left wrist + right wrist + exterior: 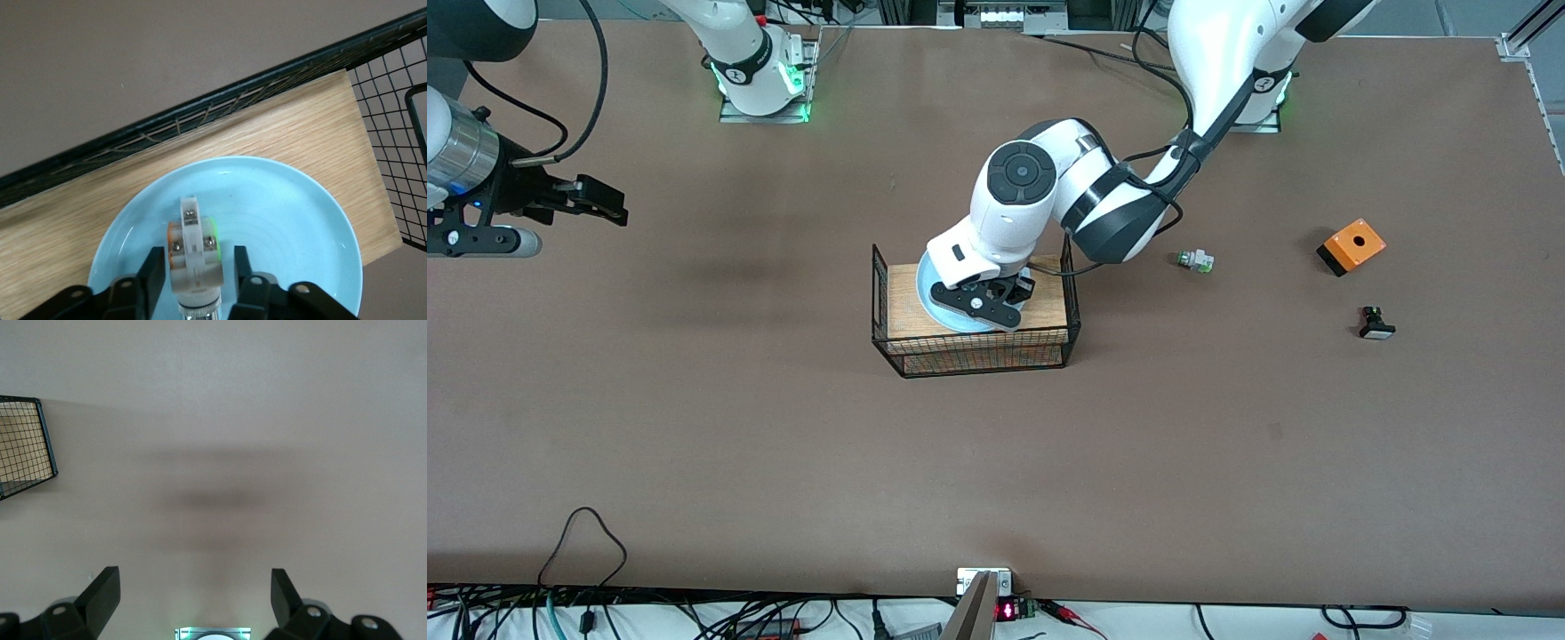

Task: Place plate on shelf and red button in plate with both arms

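Right arm's end of the counter: right gripper [612,210] hangs over bare brown top close to that end edge, claw spread wide, nothing between; the right wrist view shows only tabletop and one corner of the wire basket [889,342]. This arm waits, parked clear so the other has the basket to itself. Mid-counter, well in from every edge: the basket, black mesh walls around a wooden floor [1049,307]. The plate [927,283] lies flat on that wood, toward the right arm's end of the basket, so its share of the job looks done. Left gripper [996,302] reaches down from its base at the robots' edge and sits directly over the plate. In the left wrist view the claw is opening around the red button [195,240], white body bracketed closely on both sides and pointed down at the plate's middle; the cap is hidden. Judgement: low carry over the centre so the part lands inside the rim and does not roll off. Toward the left arm's end edge: a green-capped button [1195,260] lies loose on the top, then an orange box [1352,246], and a black-and-white button [1376,324] nearer the front camera than the box. None is touched.
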You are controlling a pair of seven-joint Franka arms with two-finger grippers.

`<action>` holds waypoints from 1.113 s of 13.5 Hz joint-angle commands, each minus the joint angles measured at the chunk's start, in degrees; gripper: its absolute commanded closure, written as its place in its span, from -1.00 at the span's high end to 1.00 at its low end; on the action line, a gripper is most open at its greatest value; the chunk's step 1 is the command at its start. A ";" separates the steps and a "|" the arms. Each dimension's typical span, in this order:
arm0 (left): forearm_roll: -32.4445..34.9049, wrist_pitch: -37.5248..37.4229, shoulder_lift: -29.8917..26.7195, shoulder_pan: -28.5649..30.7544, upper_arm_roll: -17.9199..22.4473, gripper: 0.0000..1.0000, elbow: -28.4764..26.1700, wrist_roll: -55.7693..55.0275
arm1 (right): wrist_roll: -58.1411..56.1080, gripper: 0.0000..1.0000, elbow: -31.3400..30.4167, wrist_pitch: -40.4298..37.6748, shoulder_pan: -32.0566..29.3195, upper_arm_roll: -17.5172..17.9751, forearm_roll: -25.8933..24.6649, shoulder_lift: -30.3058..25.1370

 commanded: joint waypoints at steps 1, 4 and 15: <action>1.34 -4.83 -2.17 0.06 0.16 1.00 0.44 -1.05 | 1.22 1.00 2.89 -0.65 -0.66 0.15 0.32 0.95; 1.25 -15.54 -7.70 1.37 0.25 1.00 0.79 -2.18 | 1.22 1.00 5.44 1.80 -1.02 -0.03 0.15 2.00; 6.35 -38.96 -16.95 16.38 0.34 1.00 3.60 -6.78 | 1.14 1.00 5.71 1.81 -0.31 0.32 -0.82 2.00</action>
